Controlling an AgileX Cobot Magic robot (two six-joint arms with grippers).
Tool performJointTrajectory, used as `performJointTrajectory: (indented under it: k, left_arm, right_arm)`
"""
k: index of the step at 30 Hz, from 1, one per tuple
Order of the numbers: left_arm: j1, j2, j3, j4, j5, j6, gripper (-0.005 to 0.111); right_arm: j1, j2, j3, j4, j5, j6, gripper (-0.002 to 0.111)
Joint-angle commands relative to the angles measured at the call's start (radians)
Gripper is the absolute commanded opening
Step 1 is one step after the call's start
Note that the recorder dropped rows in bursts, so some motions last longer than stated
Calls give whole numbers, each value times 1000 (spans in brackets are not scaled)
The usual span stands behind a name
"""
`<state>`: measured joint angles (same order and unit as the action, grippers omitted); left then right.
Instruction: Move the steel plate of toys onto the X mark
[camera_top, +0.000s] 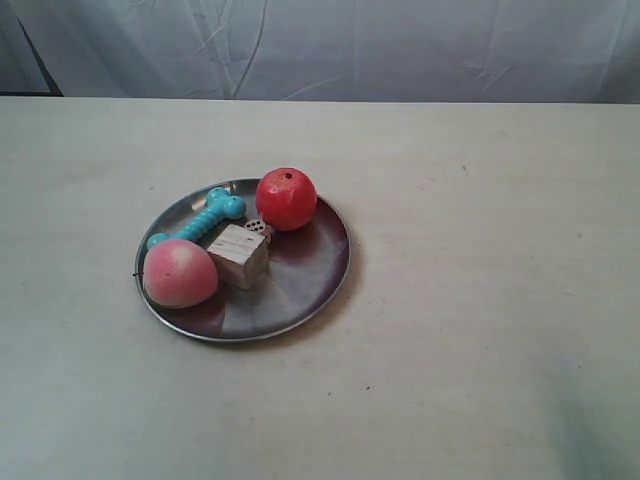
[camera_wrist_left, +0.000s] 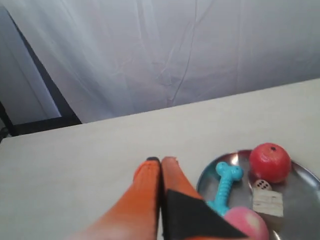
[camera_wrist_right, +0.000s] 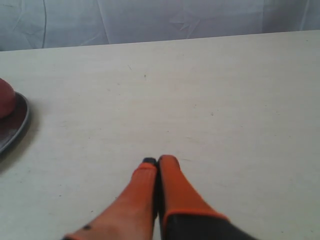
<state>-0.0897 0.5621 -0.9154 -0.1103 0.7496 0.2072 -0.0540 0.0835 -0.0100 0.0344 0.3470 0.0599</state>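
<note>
The steel plate (camera_top: 295, 290) lies left of centre on the pale table. It holds a teal bone (camera_top: 205, 220), a red apple (camera_top: 286, 198), a pink peach (camera_top: 179, 272), a wooden cube (camera_top: 239, 255) and a small die (camera_top: 257, 227). My left gripper (camera_wrist_left: 161, 160) is shut and empty, held high, well to the left of the plate (camera_wrist_left: 300, 192). My right gripper (camera_wrist_right: 158, 160) is shut and empty, well away from the plate (camera_wrist_right: 12, 127). A short dark stroke (camera_top: 136, 272) sticks out at the plate's rim; I cannot tell whether it is the X mark.
A creased white curtain (camera_top: 330, 45) hangs behind the table's far edge. Small dark specks (camera_top: 368, 388) dot the tabletop (camera_top: 480, 300). Neither arm shows in the exterior view.
</note>
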Motion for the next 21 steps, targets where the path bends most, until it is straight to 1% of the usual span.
performJointTrajectory:
  k: [1,5,8,11,13,16,18,20,21]
  left_arm:
    - [34,-188,307,15,-265,-87,0]
    - [61,-314,550,-1,-401,-152,0]
    - [63,-379,692,-18,-473,-175,0]
    - [63,-422,802,-49,-537,-179,0]
    - [63,-448,863,-52,-557,-183,0]
    - [63,-487,915,-50,-560,-183,0]
    - [63,-514,915,-32,-553,-183,0]
    - [63,-543,915,-20,-503,-183,0]
    - [63,-554,915,-18,-512,-183,0]
  right_arm:
    - [-5,-3,4,2,-15,-7,3]
    - [-5,-3,4,2,-15,-7,3]
    - [-5,-3,4,2,-15,-7,3]
    - [-5,-3,4,2,-15,-7,3]
    - [-5,-3,4,2,-15,-7,3]
    - [-5,-3,4,2,-15,-7,3]
    - [-5,-3,4,2,-15,-7,3]
    - [-5,-3,4,2,-15,-7,3]
    - [-5,-3,4,2,-15,-7,3]
